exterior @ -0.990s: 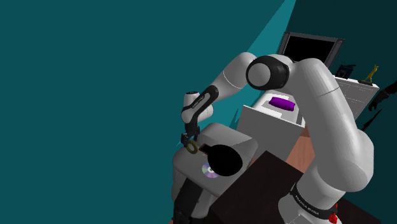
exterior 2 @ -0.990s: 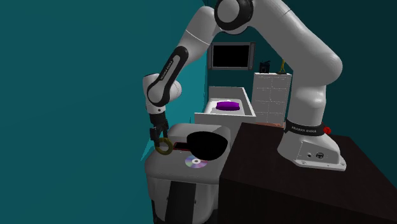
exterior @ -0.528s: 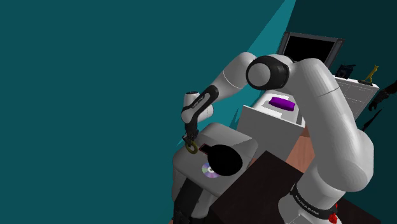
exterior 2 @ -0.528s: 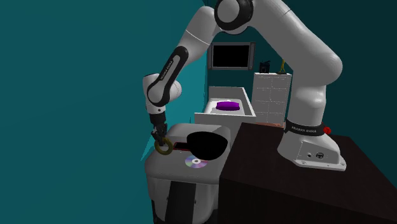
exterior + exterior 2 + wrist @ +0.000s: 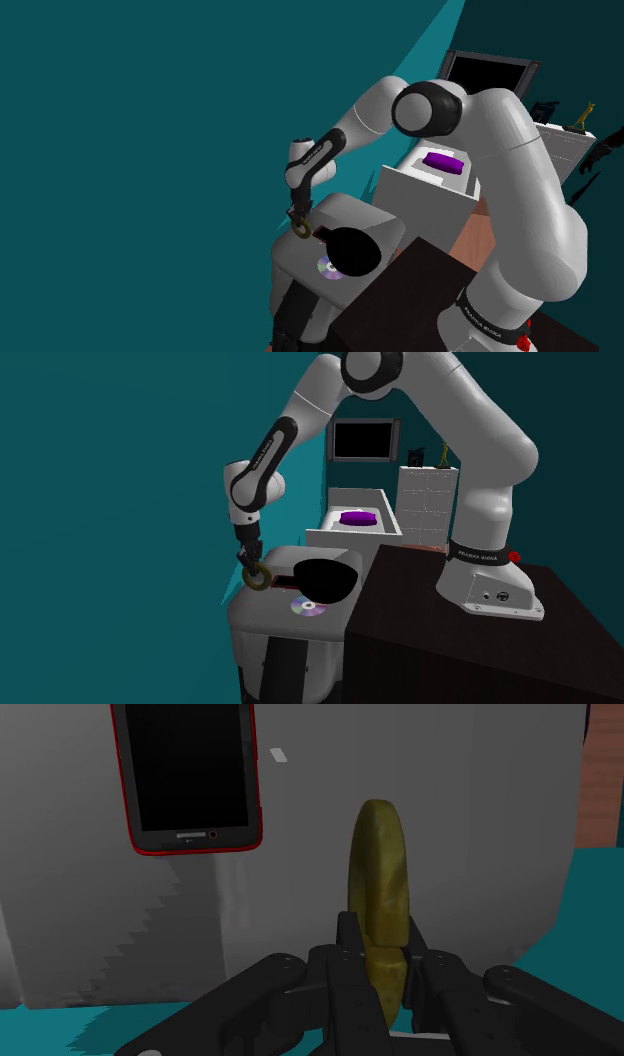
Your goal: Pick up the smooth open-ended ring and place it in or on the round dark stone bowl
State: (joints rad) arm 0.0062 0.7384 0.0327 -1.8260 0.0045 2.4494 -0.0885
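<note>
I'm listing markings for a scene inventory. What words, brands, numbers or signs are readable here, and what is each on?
No text can be read well enough to quote.
Black band at the arm's foot: white lettering, too small to read.
Dark strip on the forearm: white lettering, too small to read.
Round mark on the arm's base: a small sign, not legible.
Red-edged phone, disc, ring: no text visible.

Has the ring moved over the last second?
Yes. Held in the gripper, the ring has risen slightly relative to the bowl in the second exterior view.
</note>
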